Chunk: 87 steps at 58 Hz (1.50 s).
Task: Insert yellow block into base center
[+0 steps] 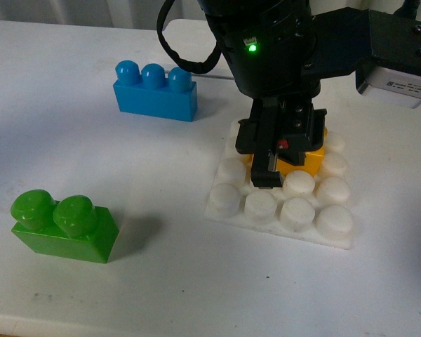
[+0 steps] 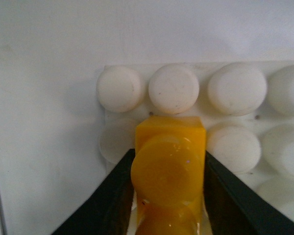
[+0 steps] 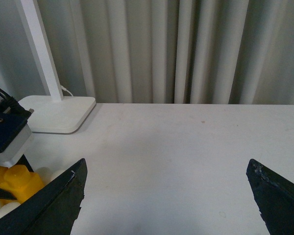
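Note:
The yellow block (image 1: 305, 158) sits among the middle studs of the white studded base (image 1: 224, 202), mostly covered by my left gripper (image 1: 284, 151), which is shut on it from above. In the left wrist view the yellow block (image 2: 169, 169) fills the space between both black fingers (image 2: 112, 196), with the base (image 2: 120, 88) and its round studs beyond. My right gripper (image 3: 166, 188) stands open over bare table, away from the base; the yellow block (image 3: 17, 181) shows at that view's edge.
A blue three-stud brick (image 1: 156, 91) stands behind and left of the base. A green two-stud brick (image 1: 64, 226) lies at the front left. A white lamp foot (image 3: 56, 112) with a post stands by the curtain.

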Tool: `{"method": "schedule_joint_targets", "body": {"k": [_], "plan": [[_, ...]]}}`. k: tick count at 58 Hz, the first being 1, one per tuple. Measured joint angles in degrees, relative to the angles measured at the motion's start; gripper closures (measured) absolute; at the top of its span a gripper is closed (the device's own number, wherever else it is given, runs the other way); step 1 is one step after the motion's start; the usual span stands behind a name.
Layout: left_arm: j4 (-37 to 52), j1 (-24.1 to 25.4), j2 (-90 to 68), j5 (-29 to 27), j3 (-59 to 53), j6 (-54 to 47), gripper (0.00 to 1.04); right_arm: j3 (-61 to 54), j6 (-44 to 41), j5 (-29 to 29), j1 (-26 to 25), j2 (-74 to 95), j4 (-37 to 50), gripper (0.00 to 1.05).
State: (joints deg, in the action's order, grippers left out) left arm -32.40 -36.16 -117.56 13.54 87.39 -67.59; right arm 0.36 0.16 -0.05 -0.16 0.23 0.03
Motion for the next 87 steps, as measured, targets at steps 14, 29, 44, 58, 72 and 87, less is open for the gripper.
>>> {"method": "schedule_joint_targets", "body": {"k": [14, 29, 44, 58, 72, 87], "plan": [[2.10, 2.01, 4.37, -1.66, -2.45, -0.76, 0.25, 0.00, 0.00, 0.00, 0.00, 0.00, 0.00, 0.09], [10.43, 4.46, 18.25, -1.86, -11.63, -1.53, 0.07, 0.00, 0.00, 0.00, 0.00, 0.00, 0.00, 0.09], [40.28, 12.13, 40.44, -9.84, -37.79, 9.40, 0.06, 0.00, 0.00, 0.00, 0.00, 0.00, 0.00, 0.09], [47.65, 19.91, 65.53, -16.72, -63.10, 28.70, 0.06, 0.00, 0.00, 0.00, 0.00, 0.00, 0.00, 0.09], [34.69, 27.63, 85.40, -14.60, -76.67, 51.56, 0.06, 0.00, 0.00, -0.11, 0.00, 0.00, 0.00, 0.09], [52.68, 27.32, 87.12, -21.20, -82.90, 61.88, 0.25, 0.00, 0.00, 0.02, 0.00, 0.00, 0.00, 0.09]]}}
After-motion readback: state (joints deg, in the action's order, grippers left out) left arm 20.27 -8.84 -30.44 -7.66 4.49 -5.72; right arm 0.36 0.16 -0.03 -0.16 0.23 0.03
